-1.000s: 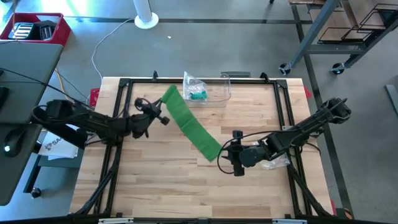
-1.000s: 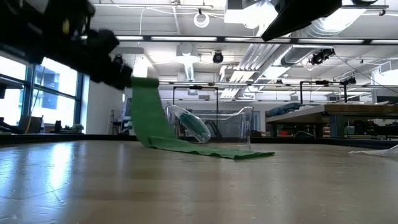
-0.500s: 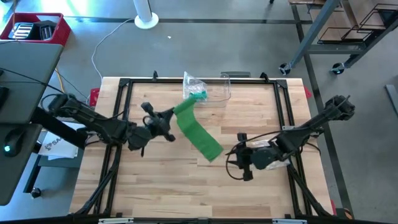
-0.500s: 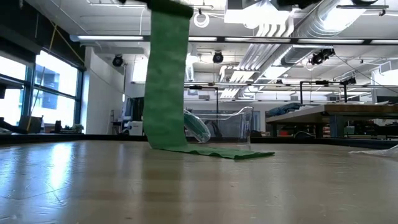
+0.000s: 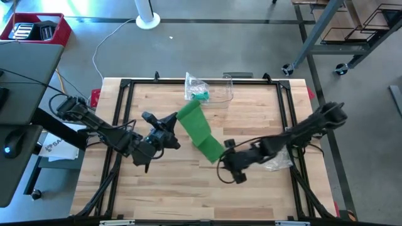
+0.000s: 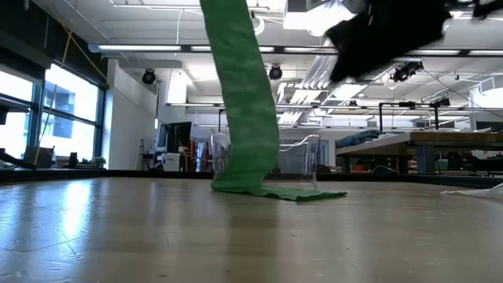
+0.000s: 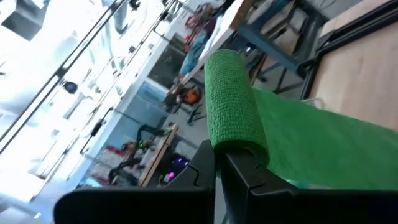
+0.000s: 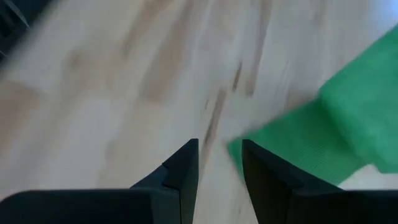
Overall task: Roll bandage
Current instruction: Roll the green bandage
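You have the wooden table (image 5: 163,194) with the long green fabric bandage (image 5: 200,130) mostly unrolled: 1 end held high, pinched shut in the left gripper (image 5: 171,129), the other lying flat beside the right gripper (image 5: 225,164), whose narrow-gapped fingers hold nothing; nearly all rolling remains
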